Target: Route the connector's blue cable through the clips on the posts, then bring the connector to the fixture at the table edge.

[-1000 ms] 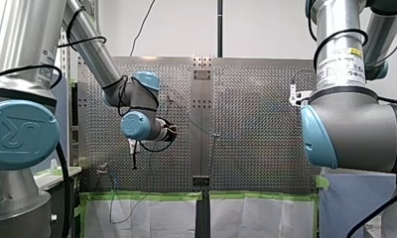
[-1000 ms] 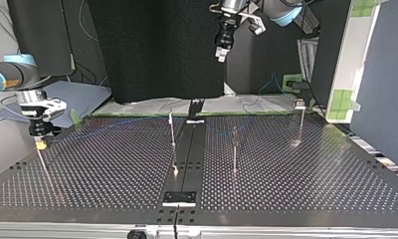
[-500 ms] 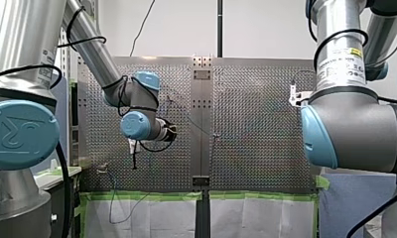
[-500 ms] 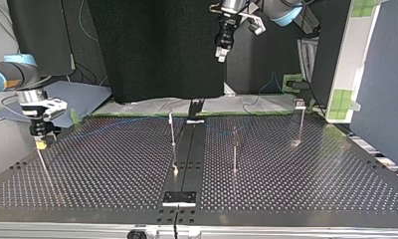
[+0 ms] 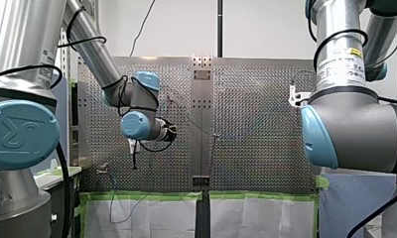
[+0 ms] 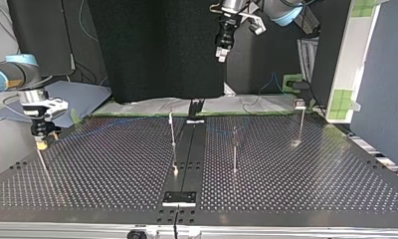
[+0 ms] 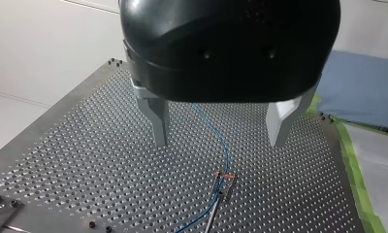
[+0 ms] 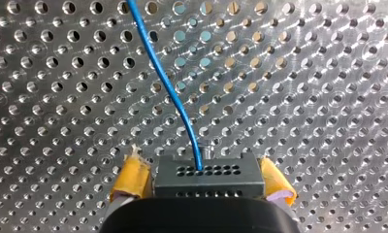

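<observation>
- Perforated metal table [image 6: 112,169]; green tape [image 5: 147,196] along one edge, black screen [image 6: 157,50] behind it.
- Connector [image 8: 207,175]: near the table's edge at the top view's left. Long axis spans pad to pad, holed face toward the wrist camera. The blue cable [image 8: 170,92] leaves that face, running ahead.
- Right gripper [image 8: 202,178]: yellow pads [image 8: 131,177] clamped on the connector.
- Left gripper [image 7: 218,131]: fingers spread, nothing between, raised above the table.

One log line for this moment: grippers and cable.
right gripper: shut on connector | left gripper: open, empty, high above table | blue cable: leads from connector across table
</observation>
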Action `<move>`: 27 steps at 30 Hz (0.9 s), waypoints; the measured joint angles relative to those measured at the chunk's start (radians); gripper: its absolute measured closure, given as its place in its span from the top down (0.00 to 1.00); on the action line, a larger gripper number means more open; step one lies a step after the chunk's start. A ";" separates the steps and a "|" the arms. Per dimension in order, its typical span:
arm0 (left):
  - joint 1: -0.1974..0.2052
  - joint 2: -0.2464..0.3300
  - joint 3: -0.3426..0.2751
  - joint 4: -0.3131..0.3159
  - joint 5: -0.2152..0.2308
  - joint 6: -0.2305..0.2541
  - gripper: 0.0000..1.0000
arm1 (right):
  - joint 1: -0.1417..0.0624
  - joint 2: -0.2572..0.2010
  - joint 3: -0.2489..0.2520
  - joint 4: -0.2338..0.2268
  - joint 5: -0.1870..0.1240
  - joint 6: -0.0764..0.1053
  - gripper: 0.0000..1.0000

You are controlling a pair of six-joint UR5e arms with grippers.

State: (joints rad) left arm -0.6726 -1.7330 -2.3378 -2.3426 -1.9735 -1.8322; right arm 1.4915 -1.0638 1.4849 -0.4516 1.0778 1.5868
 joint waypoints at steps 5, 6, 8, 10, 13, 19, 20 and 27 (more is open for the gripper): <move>0.000 0.000 0.000 0.000 0.000 -0.001 0.98 | 0.000 -0.001 -0.001 -0.005 0.002 0.002 0.98; 0.000 0.000 0.000 0.000 0.000 -0.001 0.98 | 0.000 -0.001 -0.001 -0.006 0.003 0.003 0.98; 0.001 0.000 0.000 0.000 0.000 -0.001 0.98 | 0.000 -0.001 -0.001 -0.007 0.004 0.005 0.98; 0.001 0.000 0.000 0.000 0.000 -0.001 0.98 | 0.001 -0.001 -0.001 -0.009 0.006 0.007 0.98; 0.000 0.000 0.000 0.000 0.000 -0.001 0.98 | 0.001 0.000 -0.001 -0.010 0.006 0.012 0.98; 0.000 0.000 0.000 0.000 0.000 -0.001 0.98 | 0.001 0.000 -0.001 -0.012 0.009 0.016 0.98; 0.000 0.000 0.000 0.000 0.000 -0.001 0.98 | 0.001 0.000 -0.001 -0.013 0.010 0.016 0.98; 0.000 0.000 0.000 -0.001 0.000 -0.001 0.98 | 0.002 -0.001 -0.001 -0.013 0.014 0.018 0.98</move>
State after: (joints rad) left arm -0.6722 -1.7328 -2.3376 -2.3432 -1.9735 -1.8330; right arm 1.4933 -1.0644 1.4841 -0.4649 1.0915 1.6045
